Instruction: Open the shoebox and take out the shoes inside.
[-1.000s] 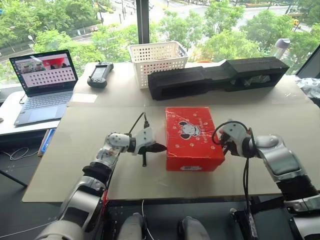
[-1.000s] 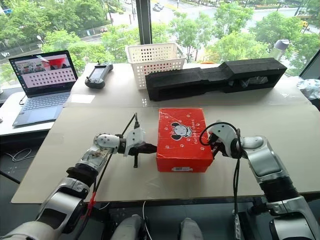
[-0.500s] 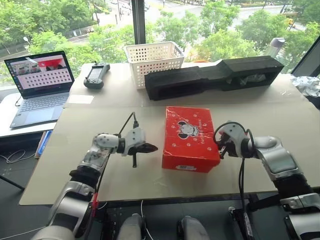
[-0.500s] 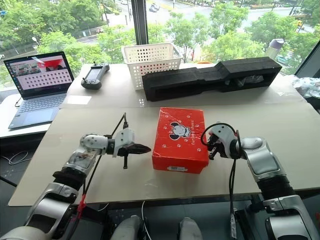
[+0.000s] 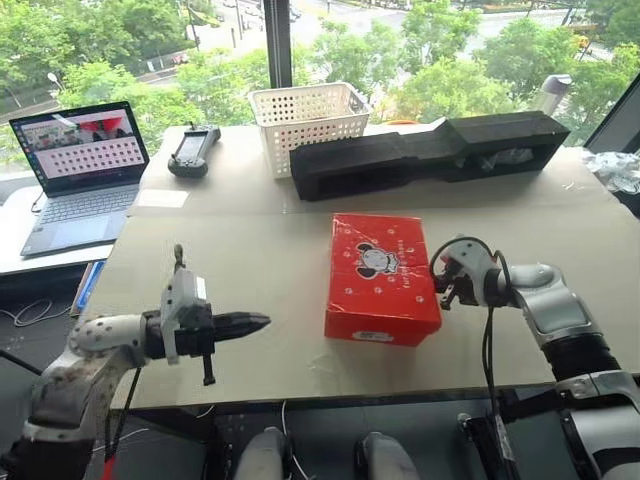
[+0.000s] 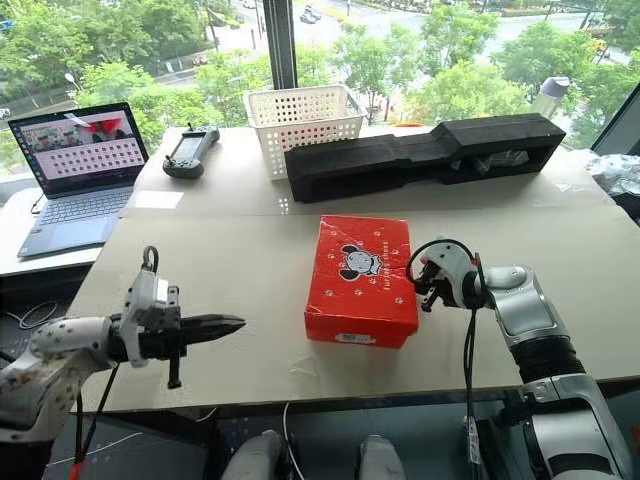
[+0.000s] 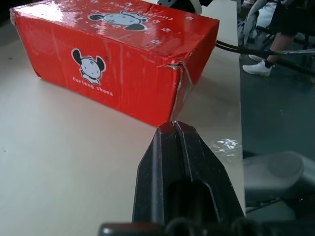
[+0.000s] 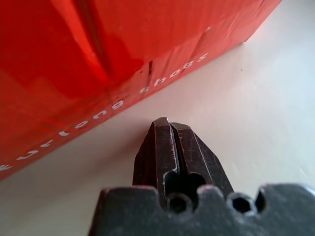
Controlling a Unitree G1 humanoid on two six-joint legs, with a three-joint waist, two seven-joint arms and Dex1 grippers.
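The red shoebox (image 5: 382, 275) lies closed in the middle of the table, cartoon logo up and its white end label facing me. My left gripper (image 5: 262, 321) is shut and empty, well off to the box's left near the table's front edge, pointing at the box (image 7: 113, 54). My right gripper (image 6: 424, 291) is shut and empty, its tips close against the box's right side wall (image 8: 88, 73); I cannot tell if they touch. The shoes are hidden.
A long black foam block (image 5: 430, 152) and a white perforated basket (image 5: 310, 122) stand behind the box. A laptop (image 5: 80, 165) and a black handheld controller (image 5: 193, 150) sit at the far left. The table's front edge (image 5: 330, 385) runs just before the box.
My left arm has pulled away from the box's left side, back and leftward toward the table's front edge. The right gripper has stayed at the box's right side. The box has turned slightly.
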